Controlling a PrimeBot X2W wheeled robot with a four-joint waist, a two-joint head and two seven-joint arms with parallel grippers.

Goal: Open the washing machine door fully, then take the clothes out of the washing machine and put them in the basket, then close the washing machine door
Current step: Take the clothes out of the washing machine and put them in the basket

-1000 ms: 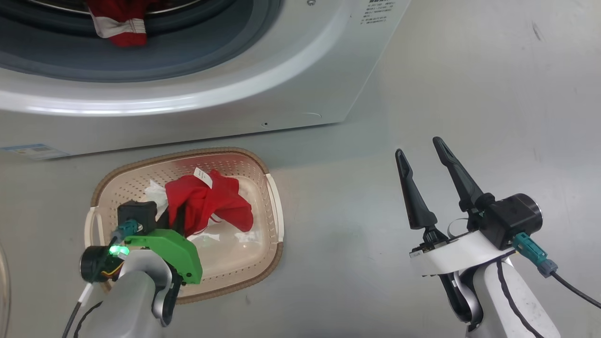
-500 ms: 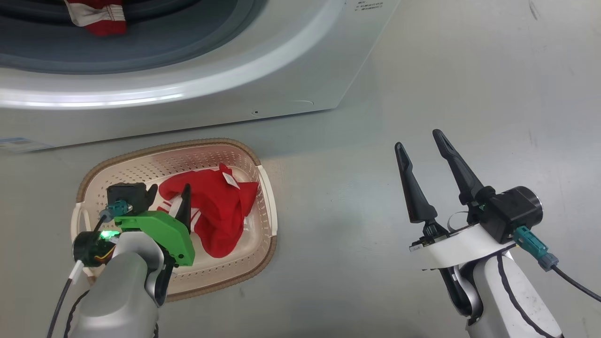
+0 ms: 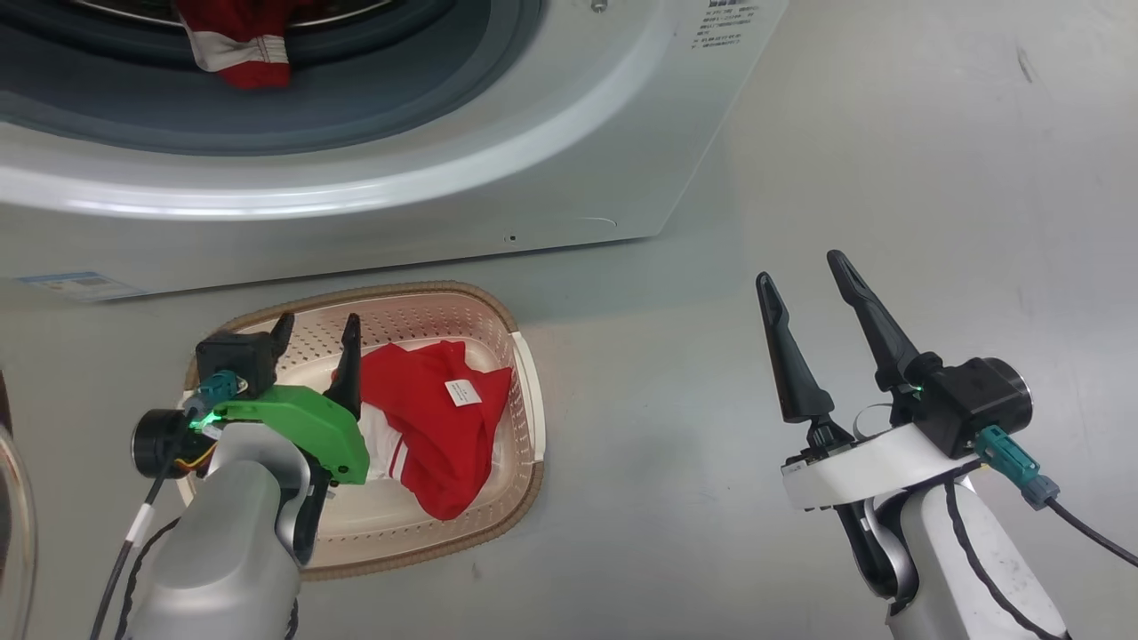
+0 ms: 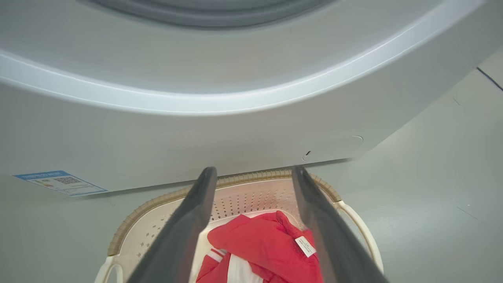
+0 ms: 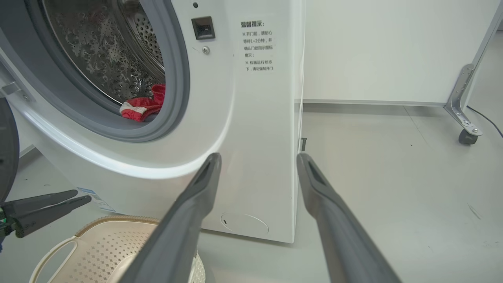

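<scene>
Washing machine point(image 5: 255, 118) is looked into from the right wrist view, one red piece point(image 5: 143, 107) seen at its mouth. From the head, the basket point(image 3: 427, 288) is seen holding another red garment point(image 3: 436, 427). Left gripper point(image 3: 318, 322) is held spread wide over it, right gripper point(image 3: 799, 269) spread over the floor point(image 3: 889, 133), nothing gripped by either.

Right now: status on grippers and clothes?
Left gripper open over basket, empty. Right gripper open, idle. One red garment in basket, second garment in drum. No obstruction seen.
</scene>
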